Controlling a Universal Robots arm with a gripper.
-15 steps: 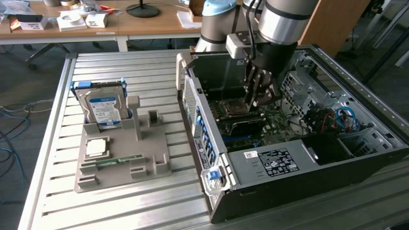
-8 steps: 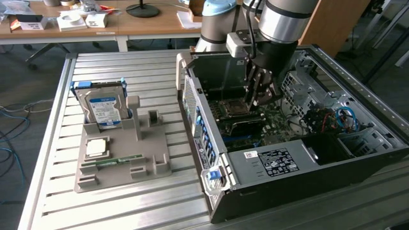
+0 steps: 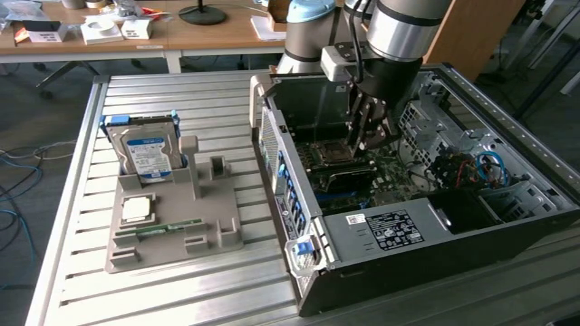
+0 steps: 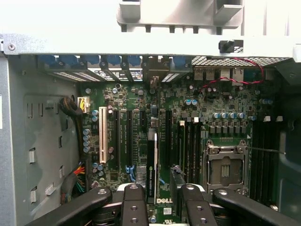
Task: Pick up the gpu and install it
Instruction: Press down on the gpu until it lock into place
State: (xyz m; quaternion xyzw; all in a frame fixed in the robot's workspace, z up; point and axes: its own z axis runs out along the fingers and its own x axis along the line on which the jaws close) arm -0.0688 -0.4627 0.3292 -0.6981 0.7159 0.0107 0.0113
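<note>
A workshop with wooden desks lies behind a ribbed metal table (image 3: pixel 181 285) carrying an open grey computer case (image 3: pixel 381 231). Inside it, the claw (image 4: pixel 160 197) hovers empty and part open above the green motherboard, where the thin dark gpu card (image 4: pixel 151 165) stands upright in an expansion slot (image 4: pixel 129 136). Further out, towards the exterior view's left, a grey fixture tray (image 3: pixel 176 231) props a blue-labelled hard drive (image 3: pixel 147 155) upright.
</note>
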